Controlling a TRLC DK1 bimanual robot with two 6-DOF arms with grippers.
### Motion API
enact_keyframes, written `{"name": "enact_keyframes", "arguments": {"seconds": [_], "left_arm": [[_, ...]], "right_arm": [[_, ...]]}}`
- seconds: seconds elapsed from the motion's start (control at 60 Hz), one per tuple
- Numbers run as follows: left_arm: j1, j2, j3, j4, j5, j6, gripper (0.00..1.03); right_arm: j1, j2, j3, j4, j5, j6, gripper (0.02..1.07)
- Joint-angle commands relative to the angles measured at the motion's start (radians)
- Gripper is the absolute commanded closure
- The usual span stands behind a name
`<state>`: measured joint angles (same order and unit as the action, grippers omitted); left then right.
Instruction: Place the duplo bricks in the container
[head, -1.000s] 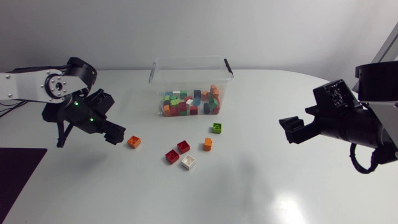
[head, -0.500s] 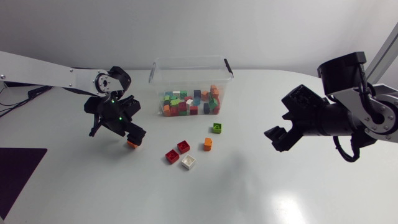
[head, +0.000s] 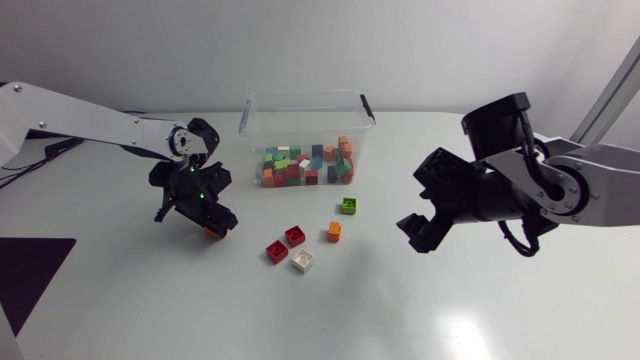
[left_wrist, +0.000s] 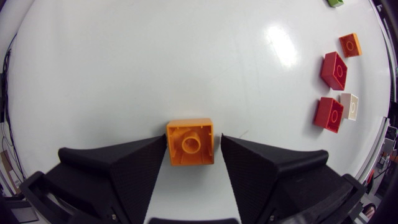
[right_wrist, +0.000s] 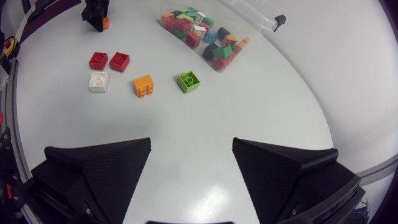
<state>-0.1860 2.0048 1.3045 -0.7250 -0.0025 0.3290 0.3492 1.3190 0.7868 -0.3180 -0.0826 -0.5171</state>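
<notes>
One orange brick (left_wrist: 190, 142) sits between the left gripper (left_wrist: 193, 140)'s fingers, not quite clamped; likely light, rigid, slick, so pinch its flat sides. The right gripper (right_wrist: 192, 144) gapes wide, empty.

An orange brick (left_wrist: 190, 142) sits between the tool's (left_wrist: 193, 138) spread fingers, red bricks (left_wrist: 334, 70) and a white brick (left_wrist: 349, 106) well apart.

An orange brick (left_wrist: 189, 142) lies flat, studs down, between the left gripper's (left_wrist: 193, 137) fingers. Ahead and off to one side lie a red brick (left_wrist: 334, 70), a second red brick (left_wrist: 328, 114), a white brick (left_wrist: 349, 106) and a smaller orange brick (left_wrist: 350, 44). A green brick (right_wrist: 188, 81) lies ahead of the right gripper (right_wrist: 191, 146), with the clear container (head: 305, 96) of mixed bricks (head: 305, 165) beyond it.
</notes>
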Motion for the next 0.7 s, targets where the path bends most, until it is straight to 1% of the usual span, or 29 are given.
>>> {"name": "enact_keyframes", "arguments": {"seconds": [0.0,0.017,0.067,0.083,0.133,0.15,0.217,0.233,0.333,0.483,0.683], "left_arm": [[-0.007,0.037,0.029,-0.014,-0.002,-0.028,0.58],[-0.007,0.041,0.032,-0.014,-0.002,-0.03,0.63],[-0.007,0.046,0.036,-0.014,-0.002,-0.031,0.66],[-0.006,0.046,0.038,-0.014,-0.001,-0.038,0.69],[-0.007,0.046,0.038,-0.014,-0.001,-0.036,0.7],[-0.007,0.046,0.038,-0.013,0.001,-0.033,0.73],[-0.006,0.045,0.033,-0.007,0.001,-0.025,0.74],[-0.004,0.045,0.033,-0.005,0.001,-0.025,0.77],[0.011,0.028,0.036,-0.002,0.007,-0.015,0.77],[0.028,-0.04,0.029,-0.024,0.056,0.016,0.77],[0.039,-0.166,0.03,-0.042,0.102,0.044,0.77]], "right_arm": [[0.024,0.048,0.026,0.022,-0.013,-0.037,0.12],[0.025,0.057,0.029,0.027,-0.017,-0.038,0.12],[0.031,0.075,0.04,0.025,-0.034,-0.043,0.12],[0.037,0.091,0.049,0.023,-0.049,-0.046,0.12],[0.048,0.121,0.071,0.02,-0.074,-0.049,0.13],[0.05,0.129,0.075,0.019,-0.08,-0.052,0.13],[0.068,0.164,0.101,0.01,-0.109,-0.072,0.13],[0.074,0.177,0.109,0.01,-0.115,-0.083,0.13],[0.093,0.255,0.172,-0.015,-0.14,-0.115,0.13],[0.109,0.362,0.259,-0.05,-0.181,-0.152,0.13],[0.129,0.488,0.342,-0.075,-0.192,-0.182,0.13]]}}
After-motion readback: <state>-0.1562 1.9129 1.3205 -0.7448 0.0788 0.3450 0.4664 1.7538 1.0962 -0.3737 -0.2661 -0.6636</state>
